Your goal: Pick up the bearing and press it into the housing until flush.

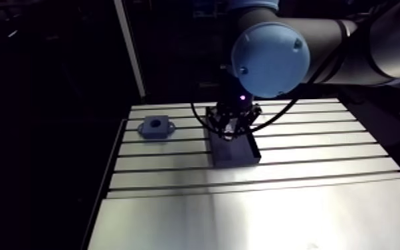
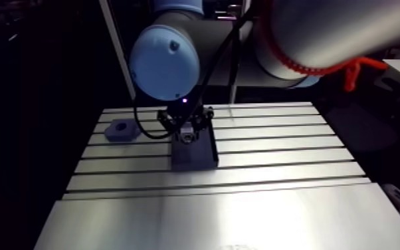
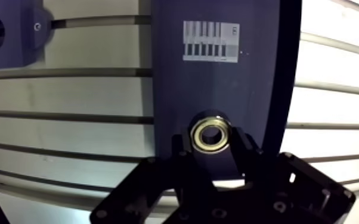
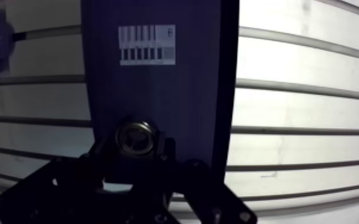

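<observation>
Your gripper (image 3: 213, 146) is down over the near end of the dark tray (image 3: 217, 83), and its two fingers (image 3: 185, 146) sit tight on either side of the bearing (image 3: 212, 135), clamped on it as far as the wrist view shows. Whether it has left the tray I can't say. So call the grasp made and the rest ahead of you: the housing (image 1: 156, 126) sits well apart on the slotted table (image 1: 276, 199), bore empty, and the lift, the carry across and the press down to flush are not yet done.
</observation>
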You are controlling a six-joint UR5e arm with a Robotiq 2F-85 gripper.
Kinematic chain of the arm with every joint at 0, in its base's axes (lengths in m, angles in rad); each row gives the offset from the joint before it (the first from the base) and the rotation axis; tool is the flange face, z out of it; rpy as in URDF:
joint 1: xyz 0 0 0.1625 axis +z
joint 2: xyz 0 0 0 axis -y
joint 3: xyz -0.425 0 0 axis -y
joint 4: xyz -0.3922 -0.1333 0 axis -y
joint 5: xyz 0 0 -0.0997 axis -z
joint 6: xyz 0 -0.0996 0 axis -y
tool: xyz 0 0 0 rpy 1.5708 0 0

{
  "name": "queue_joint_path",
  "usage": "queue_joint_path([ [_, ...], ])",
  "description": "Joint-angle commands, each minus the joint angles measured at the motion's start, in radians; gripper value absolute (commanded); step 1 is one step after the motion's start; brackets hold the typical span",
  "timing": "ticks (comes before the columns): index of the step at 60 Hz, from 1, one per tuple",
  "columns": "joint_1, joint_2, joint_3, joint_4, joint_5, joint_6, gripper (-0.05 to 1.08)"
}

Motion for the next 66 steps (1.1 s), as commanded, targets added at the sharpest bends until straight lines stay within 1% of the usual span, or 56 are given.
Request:
queue_joint_path([
  [1, 0.028, -0.094, -0.090, 0.201, -0.002, 0.018, 0.67],
  [2, 0.028, -0.094, -0.090, 0.201, -0.002, 0.018, 0.67],
  [3, 0.038, -0.096, -0.109, 0.239, -0.003, 0.021, 0.67],
  [4, 0.038, -0.096, -0.109, 0.239, -0.003, 0.021, 0.67],
  [5, 0.047, -0.096, -0.128, 0.273, -0.004, 0.027, 0.68],
  [6, 0.047, -0.096, -0.128, 0.273, -0.004, 0.027, 0.68],
  [7, 0.055, -0.096, -0.146, 0.304, -0.005, 0.032, 0.68],
  [8, 0.055, -0.096, -0.146, 0.304, -0.005, 0.032, 0.68],
  [10, 0.070, -0.095, -0.185, 0.351, -0.004, 0.038, 0.68],
  [11, 0.070, -0.095, -0.185, 0.351, -0.004, 0.038, 0.68],
  [12, 0.082, -0.092, -0.203, 0.369, -0.005, 0.040, 0.68],
  [17, 0.105, -0.078, -0.237, 0.387, -0.007, 0.040, 0.68],
  [19, 0.116, -0.066, -0.252, 0.389, -0.007, 0.040, 0.68],
  [21, 0.139, -0.042, -0.278, 0.391, -0.009, 0.040, 0.69],
  [30, 0.177, 0.004, -0.325, 0.395, -0.014, 0.057, 0.69],
  [31, 0.185, 0.019, -0.338, 0.400, -0.023, 0.069, 0.69],
  [32, 0.185, 0.019, -0.338, 0.400, -0.023, 0.069, 0.69],
  [33, 0.194, 0.032, -0.347, 0.403, -0.039, 0.077, 0.69],
  [34, 0.194, 0.032, -0.347, 0.403, -0.039, 0.077, 0.69],
  [35, 0.203, 0.043, -0.357, 0.402, -0.052, 0.081, 0.69],
  [36, 0.213, 0.054, -0.367, 0.401, -0.059, 0.084, 0.69],
  [38, 0.219, 0.064, -0.377, 0.398, -0.062, 0.084, 0.69],
  [41, 0.224, 0.074, -0.386, 0.395, -0.062, 0.086, 0.69],
  [43, 0.229, 0.083, -0.392, 0.392, -0.059, 0.087, 0.69],
  [44, 0.231, 0.088, -0.399, 0.391, -0.054, 0.091, 0.69],
  [46, 0.231, 0.092, -0.404, 0.390, -0.052, 0.103, 0.69],
  [52, 0.240, 0.104, -0.416, 0.384, -0.054, 0.134, 0.69],
  [55, 0.245, 0.108, -0.420, 0.381, -0.053, 0.139, 0.70],
  [59, 0.254, 0.122, -0.440, 0.366, -0.047, 0.164, 0.70],
  [66, 0.258, 0.135, -0.459, 0.362, -0.048, 0.208, 0.70],
])
